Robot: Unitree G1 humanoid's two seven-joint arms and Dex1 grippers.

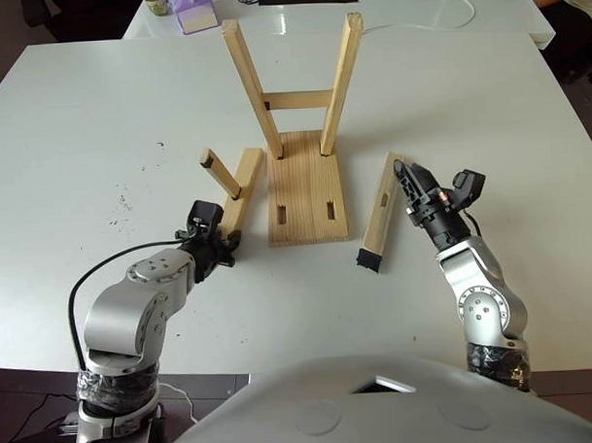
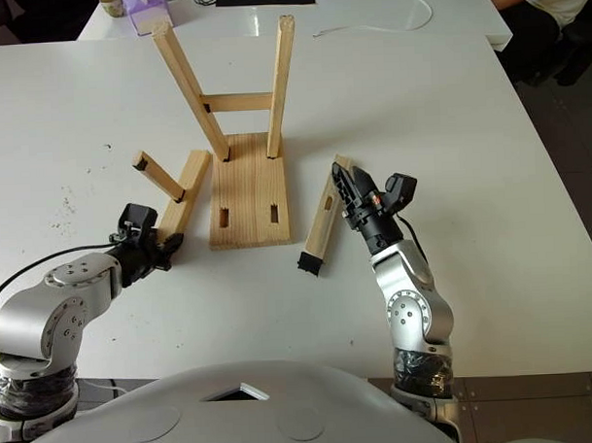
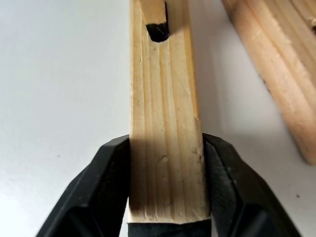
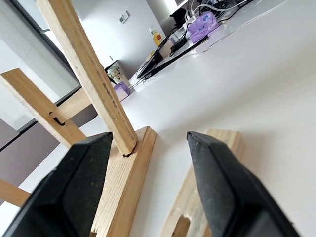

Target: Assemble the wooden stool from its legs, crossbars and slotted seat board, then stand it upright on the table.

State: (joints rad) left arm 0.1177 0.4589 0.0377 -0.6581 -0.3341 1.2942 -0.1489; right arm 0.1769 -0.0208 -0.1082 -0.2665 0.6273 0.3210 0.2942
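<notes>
1. White desk (image 1: 79,142) is carrying all the parts. The seat board (image 1: 304,173) is lying flat near its middle, with its long axis running from the near edge toward the far edge.
2. Two upright legs (image 1: 252,87) are standing in the board's far slots, and a crossbar (image 1: 297,100) is joining them. The two near slots (image 1: 281,213) are lying open.
3. The left gripper (image 1: 222,245) is pinching the near end of the left leg (image 1: 244,184), one finger pressing on each side face. That leg is lying just beside the board's left edge and roughly parallel to it. A short stub (image 1: 221,174) is sticking up out of it.
4. The right gripper (image 1: 408,174) is hovering spread over the far end of the right leg (image 1: 381,214), gripping nothing. This leg is lying apart from the board on its right, with its capped near end angling slightly toward the board.
5. The coming move is probably turning on the left leg. The open near-left slot is lying just to the right of the held end, and the left arm is the nearer one. The leg is lying flat along the board, so it is likely needing tipping upright over that slot. I cannot tell which end is carrying the tenon.
</notes>
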